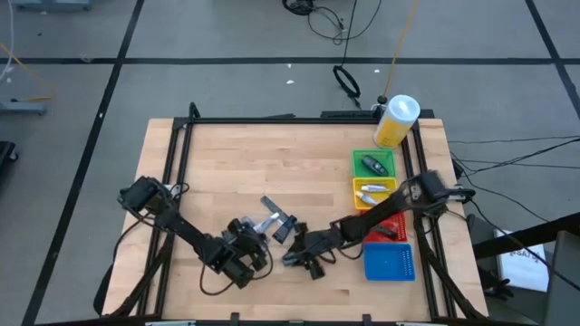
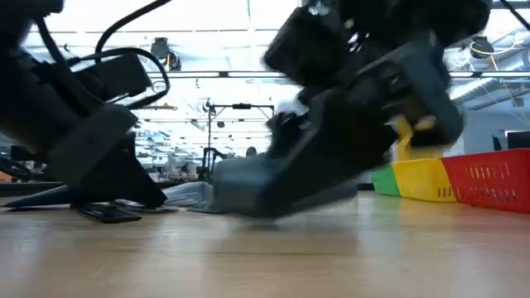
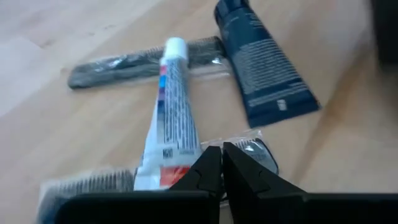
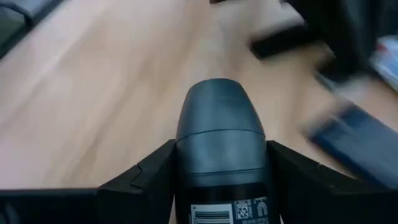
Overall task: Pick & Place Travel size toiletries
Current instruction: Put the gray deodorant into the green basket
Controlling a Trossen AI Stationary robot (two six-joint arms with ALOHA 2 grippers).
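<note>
We judge that the right gripper (image 4: 219,186), clamped low on a dark grey round-capped deodorant stick (image 4: 219,146) just above the wooden table (image 1: 245,154), could let it slip or clip the left gripper (image 3: 222,163), pinched together over the white toothpaste tube (image 3: 171,118).

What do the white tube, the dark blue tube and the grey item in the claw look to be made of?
White tube: likely soft, glossy plastic laminate with a hard white cap; its printed body flattens toward the crimped end.
Dark blue tube: probably matte, squeezable plastic, flat at its sealed end.
Grey roll-on container, in the right gripper: seemingly rigid, satin plastic, with a smooth domed cap.
</note>
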